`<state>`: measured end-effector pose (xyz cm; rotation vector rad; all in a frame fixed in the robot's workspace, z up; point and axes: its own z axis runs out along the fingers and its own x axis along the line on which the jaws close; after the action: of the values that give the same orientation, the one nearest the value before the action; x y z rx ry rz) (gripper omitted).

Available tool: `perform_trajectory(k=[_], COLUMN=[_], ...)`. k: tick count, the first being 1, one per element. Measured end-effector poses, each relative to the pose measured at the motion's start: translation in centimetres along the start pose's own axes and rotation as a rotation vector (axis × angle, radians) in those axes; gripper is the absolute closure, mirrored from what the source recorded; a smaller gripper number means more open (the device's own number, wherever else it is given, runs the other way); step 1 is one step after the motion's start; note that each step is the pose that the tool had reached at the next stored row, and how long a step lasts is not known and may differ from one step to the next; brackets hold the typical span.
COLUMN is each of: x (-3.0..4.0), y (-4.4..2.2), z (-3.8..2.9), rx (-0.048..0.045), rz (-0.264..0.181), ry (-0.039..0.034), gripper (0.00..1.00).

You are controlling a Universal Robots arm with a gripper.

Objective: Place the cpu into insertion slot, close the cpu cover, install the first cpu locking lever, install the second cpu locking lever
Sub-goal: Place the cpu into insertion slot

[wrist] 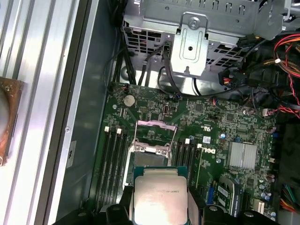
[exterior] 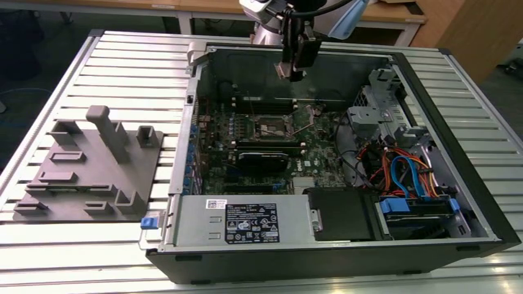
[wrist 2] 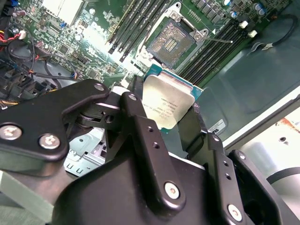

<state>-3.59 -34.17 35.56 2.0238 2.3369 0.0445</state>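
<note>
1. The arm (exterior: 315, 18) is seen coming in from the far side of the exterior view, with the wrist pointed straight down into the open case (exterior: 457, 184).
2. The tool (exterior: 293, 70) is held high above the board (exterior: 319, 153), well clear of it.
3. The tool is clenched on the cpu (wrist 2: 168, 105). The chip is gripped at two opposite edges between the black fingers (wrist 2: 140, 126), and its silvery top is turned to both wrist cameras.
4. The slot (wrist 2: 171, 43) is seen uncovered with its dark centre exposed. The cpu is held in the air apart from it and is not seated.
5. The cover (wrist: 154, 127) appears raised off the slot in the first wrist view.
6. The case is laid on its side on the slatted desk (exterior: 82, 73). A grey fixture (exterior: 90, 165) is noted beside it, on the exterior view's left.
</note>
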Motion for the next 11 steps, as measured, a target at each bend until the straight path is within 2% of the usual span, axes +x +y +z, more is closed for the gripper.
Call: perform_trajectory(k=[11], x=[0.00], y=[0.00], z=[0.00], rx=[0.0001], rz=[0.007], ry=[-0.0004], gripper=[0.46])
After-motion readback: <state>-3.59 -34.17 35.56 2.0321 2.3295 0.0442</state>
